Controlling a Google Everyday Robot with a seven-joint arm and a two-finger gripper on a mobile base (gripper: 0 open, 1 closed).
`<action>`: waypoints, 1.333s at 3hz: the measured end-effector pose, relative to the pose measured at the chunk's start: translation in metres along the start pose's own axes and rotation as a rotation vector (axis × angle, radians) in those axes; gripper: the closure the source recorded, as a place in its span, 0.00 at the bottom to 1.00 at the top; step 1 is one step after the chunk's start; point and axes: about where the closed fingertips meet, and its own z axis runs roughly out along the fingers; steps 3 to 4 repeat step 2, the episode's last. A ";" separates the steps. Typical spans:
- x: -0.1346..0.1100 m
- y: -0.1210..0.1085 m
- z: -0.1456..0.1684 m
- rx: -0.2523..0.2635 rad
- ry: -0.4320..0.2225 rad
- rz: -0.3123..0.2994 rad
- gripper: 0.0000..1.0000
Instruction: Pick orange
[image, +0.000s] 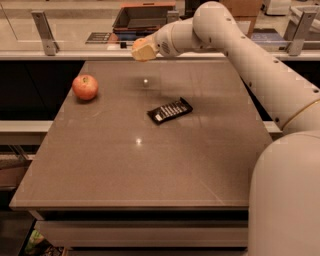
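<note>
The orange (138, 43) is a small pale orange fruit, mostly hidden between the gripper's pale fingers (146, 52). My gripper (142, 49) is shut on it and holds it in the air above the far edge of the brown table (125, 170), at the upper middle of the camera view. The arm reaches in from the right. The red apple (85, 87) with yellowish patches sits on the table at the far left, well apart from the gripper.
A black flat packet (170, 110) lies on the table below and right of the gripper. A counter with a dark tray (145, 17) and metal brackets (44, 32) runs behind the table.
</note>
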 end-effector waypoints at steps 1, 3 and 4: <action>-0.025 0.000 -0.023 0.033 -0.024 -0.053 1.00; -0.025 0.000 -0.022 0.032 -0.024 -0.053 1.00; -0.025 0.000 -0.022 0.032 -0.024 -0.053 1.00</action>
